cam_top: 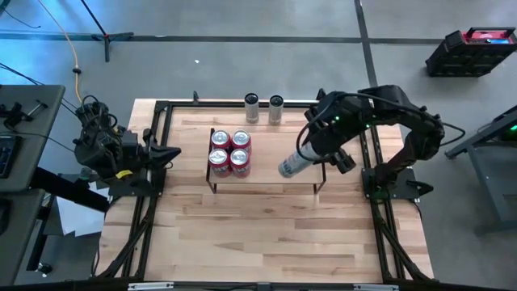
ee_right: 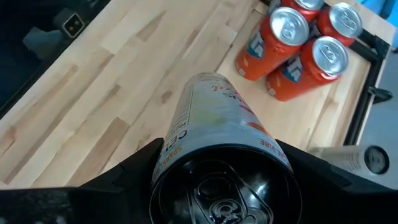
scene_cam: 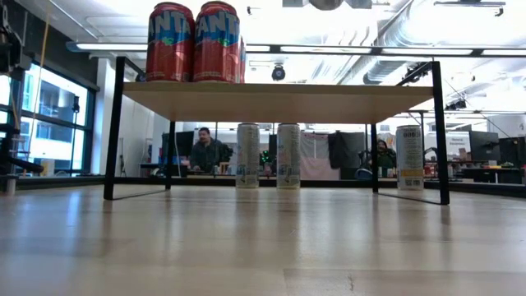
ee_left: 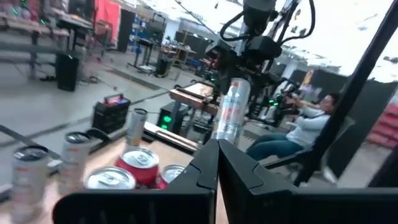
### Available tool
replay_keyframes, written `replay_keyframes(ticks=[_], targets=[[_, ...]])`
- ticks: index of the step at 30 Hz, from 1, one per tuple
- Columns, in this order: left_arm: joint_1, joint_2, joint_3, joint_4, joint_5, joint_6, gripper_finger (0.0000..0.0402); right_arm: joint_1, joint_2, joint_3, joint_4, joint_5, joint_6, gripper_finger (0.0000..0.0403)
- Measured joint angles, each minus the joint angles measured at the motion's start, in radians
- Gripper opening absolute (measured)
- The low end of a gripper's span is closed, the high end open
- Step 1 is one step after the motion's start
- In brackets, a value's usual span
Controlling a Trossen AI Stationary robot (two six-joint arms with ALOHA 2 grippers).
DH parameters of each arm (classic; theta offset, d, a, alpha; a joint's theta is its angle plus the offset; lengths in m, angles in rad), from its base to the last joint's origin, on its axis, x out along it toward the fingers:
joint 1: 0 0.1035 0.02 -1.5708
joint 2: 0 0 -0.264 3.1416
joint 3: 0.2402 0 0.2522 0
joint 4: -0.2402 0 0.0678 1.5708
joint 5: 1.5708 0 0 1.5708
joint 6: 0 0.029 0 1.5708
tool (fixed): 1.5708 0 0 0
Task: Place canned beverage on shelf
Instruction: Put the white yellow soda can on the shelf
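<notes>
Pale butcher-block wood makes up the counter (cam_top: 266,234), framed by black rails, with a grey workshop floor around it and people seated at desks in the room beyond.

Over the counter's right half, the right tool (cam_top: 311,156) grips a tall slim white-and-silver beverage can (cam_top: 292,165) around its top end, fingers spread to the can's width. The can hangs tilted, its base angling down and away from the tool toward the shelf (cam_top: 279,171), a low light-wood board on a thin black wire frame. In the right wrist view the same can (ee_right: 214,134) fills the space between the fingers, with bare board below it.

Beyond the can's base, at the shelf's far end from the right tool, four red soda cans with silver tops (cam_top: 230,151) stand upright in a tight square. Two more slim pale cans (cam_top: 263,107) stand upright side by side on the counter behind the shelf, near the back rail, well apart from the right tool.

Off at the counter's left edge, the left tool (cam_top: 171,153) waits with its fingers pressed together, holding nothing, pointing toward the red cans.
</notes>
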Motion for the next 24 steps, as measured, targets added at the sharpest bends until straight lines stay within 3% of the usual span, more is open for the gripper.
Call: replay_keyframes(ticks=[6,11,15,18,21,24], targets=[[0.0,0.0,0.0,0.001,-0.153,0.131,0.0001,-0.032,0.0,0.0,0.0,0.0,0.015,0.0256],[0.0,0.0,0.0,0.001,-0.186,0.181,0.0001,-0.044,0.003,0.0,0.0,0.0,0.001,0.0256],[0.0,0.0,0.0,0.029,-0.096,0.214,0.0,-0.043,0.011,-0.001,0.0,0.017,0.01,0.0256],[0.005,0.018,0.022,0.171,0.014,0.328,0.0,-0.043,0.013,-0.001,-0.001,0.019,0.046,0.0256],[0.031,0.058,0.076,0.273,0.029,0.448,0.0,-0.043,0.02,-0.001,-0.001,0.027,0.072,0.0256],[0.064,0.099,0.145,0.261,0.031,0.456,0.0,-0.043,0.019,-0.001,0.0,0.031,0.13,0.0256]])
